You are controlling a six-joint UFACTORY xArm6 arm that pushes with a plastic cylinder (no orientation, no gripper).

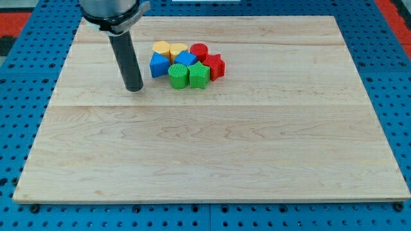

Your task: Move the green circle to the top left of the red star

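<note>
The green circle (178, 74) stands at the lower left of a tight cluster of blocks near the view's top middle. The red star (215, 66) is at the cluster's right, just right of a green star (198, 76). The green circle touches the green star and lies below and left of the red star. My tip (134, 88) rests on the board to the left of the cluster, a short gap from the green circle and the blue triangle (158, 65).
The cluster also holds a blue block (185, 59), a red circle (199, 51), a yellow block (162, 48) and a yellow heart (178, 49). The wooden board (212, 147) lies on a blue pegboard table.
</note>
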